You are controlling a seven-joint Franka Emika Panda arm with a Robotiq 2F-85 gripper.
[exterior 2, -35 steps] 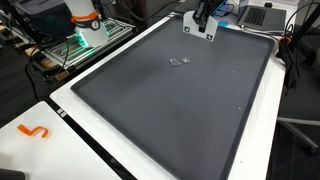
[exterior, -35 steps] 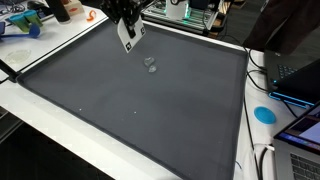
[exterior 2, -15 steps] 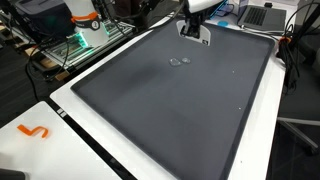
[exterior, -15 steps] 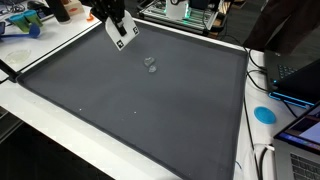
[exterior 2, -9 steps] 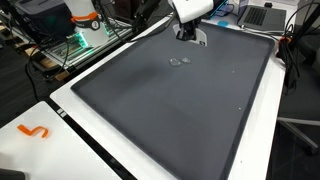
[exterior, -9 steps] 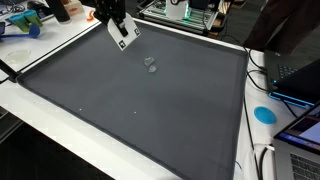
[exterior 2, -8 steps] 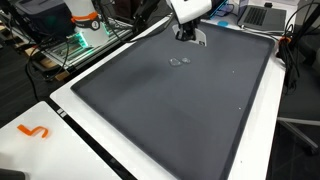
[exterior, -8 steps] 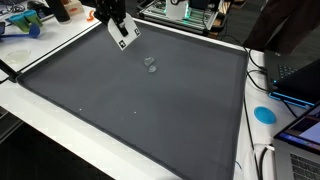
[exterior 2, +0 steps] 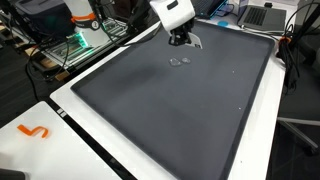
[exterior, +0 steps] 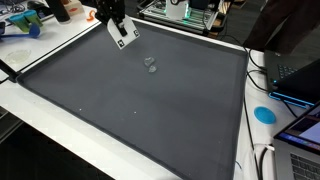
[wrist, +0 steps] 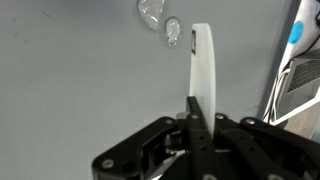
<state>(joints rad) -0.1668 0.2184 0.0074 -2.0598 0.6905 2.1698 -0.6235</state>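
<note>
White flat piece point(wrist: 203, 65), one, pinched edge-on between the closed-in fingers of the gripper point(wrist: 200, 122), held above the far part of one dark mat point(exterior: 150, 110), two small clear blobs point(wrist: 152, 12) side by side on the mat nearby

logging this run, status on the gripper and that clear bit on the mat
Gripper shut on white strip, held above dark mat. Clear piece lies on mat, apart, untouched.
</note>
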